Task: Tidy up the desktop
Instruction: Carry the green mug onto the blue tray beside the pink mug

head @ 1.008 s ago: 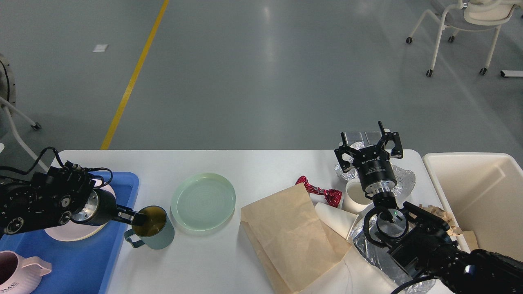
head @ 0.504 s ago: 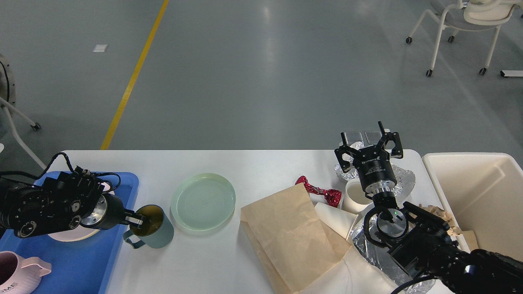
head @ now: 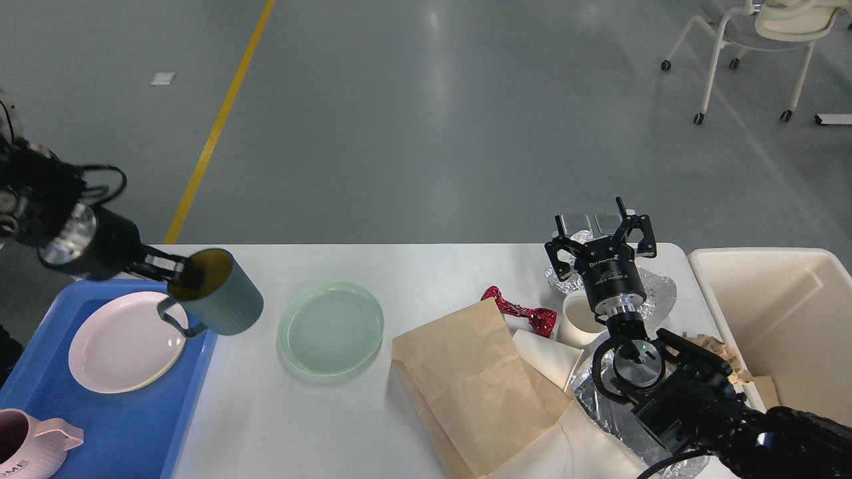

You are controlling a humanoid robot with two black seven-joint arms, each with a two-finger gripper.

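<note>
The white desktop (head: 373, 426) spans the lower half of the head view. My left gripper (head: 181, 271) is shut on the rim of a teal mug (head: 216, 303), which hangs tilted in the air over the right edge of the blue tray (head: 126, 412). A pale green plate (head: 331, 328) lies on the desktop to the mug's right. My right gripper (head: 602, 241) stands open near the far right edge, above crumpled foil (head: 655, 293) and a white cup (head: 580, 319), holding nothing.
The blue tray holds a pink plate (head: 126, 340) and a pink mug (head: 33, 447). A brown paper bag (head: 472, 386), a red wrapper (head: 522, 311) and white paper lie centre right. A cream bin (head: 792, 326) stands at the right end.
My left gripper has lifted the teal mug off the desktop and carried it up and left, tilting it. The pink plate is now uncovered. The right arm has not moved.
</note>
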